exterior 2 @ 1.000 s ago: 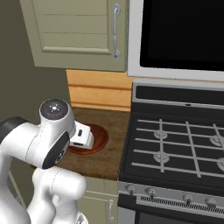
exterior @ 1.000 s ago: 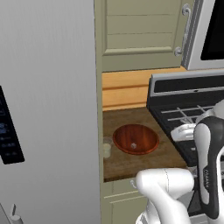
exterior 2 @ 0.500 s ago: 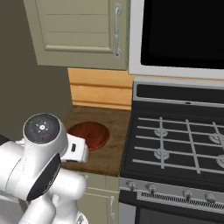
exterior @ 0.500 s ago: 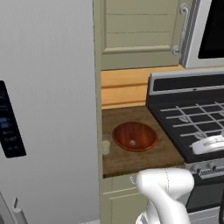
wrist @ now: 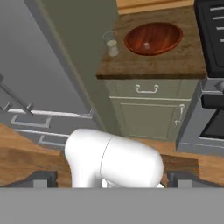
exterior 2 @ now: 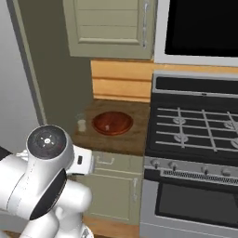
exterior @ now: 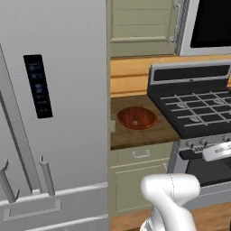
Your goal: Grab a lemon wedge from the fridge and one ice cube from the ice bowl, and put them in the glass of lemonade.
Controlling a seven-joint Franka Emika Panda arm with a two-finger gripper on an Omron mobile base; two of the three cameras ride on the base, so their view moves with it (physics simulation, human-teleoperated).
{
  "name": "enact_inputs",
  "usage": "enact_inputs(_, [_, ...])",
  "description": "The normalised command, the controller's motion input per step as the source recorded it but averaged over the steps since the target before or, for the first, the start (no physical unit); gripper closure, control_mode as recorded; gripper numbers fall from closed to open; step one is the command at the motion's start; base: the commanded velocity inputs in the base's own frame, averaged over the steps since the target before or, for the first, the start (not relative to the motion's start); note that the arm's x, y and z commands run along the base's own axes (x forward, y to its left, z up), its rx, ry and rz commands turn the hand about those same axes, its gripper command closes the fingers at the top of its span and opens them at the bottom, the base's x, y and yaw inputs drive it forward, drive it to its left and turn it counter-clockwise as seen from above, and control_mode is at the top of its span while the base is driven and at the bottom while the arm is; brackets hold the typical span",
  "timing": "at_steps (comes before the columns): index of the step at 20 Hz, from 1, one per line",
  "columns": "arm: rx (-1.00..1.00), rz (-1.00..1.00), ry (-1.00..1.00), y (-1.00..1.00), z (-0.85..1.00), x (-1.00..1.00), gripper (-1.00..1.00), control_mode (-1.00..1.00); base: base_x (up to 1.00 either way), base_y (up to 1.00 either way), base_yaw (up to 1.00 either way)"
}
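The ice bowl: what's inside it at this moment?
In the hand view the ice bowl holds one small pale piece near its middle, probably an ice cube. The near rim hides a strip of the bowl's floor.

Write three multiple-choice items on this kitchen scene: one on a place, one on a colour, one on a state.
1. Where does the glass of lemonade stand?
A. On the stove
B. On the counter between the fridge and the ice bowl
C. Inside the ice bowl

2. What colour is the ice bowl?
A. Reddish-brown
B. White
C. Blue

3. How are the fridge doors?
A. Both wide open
B. One ajar
C. Closed

Answers: 1 B, the glass sits beside the bowl on the fridge side. 2 A, it is glossy reddish-brown. 3 C, the steel front is flush, handles in line.
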Motion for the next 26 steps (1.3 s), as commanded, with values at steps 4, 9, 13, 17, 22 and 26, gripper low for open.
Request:
enact_inputs(4, [0.00, 0.00, 0.00, 0.00, 0.00, 0.00, -1.00, 1.00, -0.13, 1.00, -0.32])
enact_inputs(9, [0.00, 0.00, 0.00, 0.00, 0.00, 0.00, -1.00, 1.00, 0.05, 1.00, -0.40])
enact_inputs(13, [0.00, 0.00, 0.00, 0.00, 0.00, 0.00, -1.00, 1.00, -0.28, 0.69, 0.00])
enact_inputs(17, [0.00, 0.00, 0.00, 0.00, 0.00, 0.00, -1.00, 1.00, -0.29, 0.47, 0.31])
enact_inputs(22, [0.00, 0.00, 0.00, 0.00, 0.00, 0.00, -1.00, 1.00, -0.02, 0.38, 0.32])
enact_inputs(26, [0.00, 0.00, 0.00, 0.00, 0.00, 0.00, -1.00, 1.00, -0.06, 0.82, 0.04])
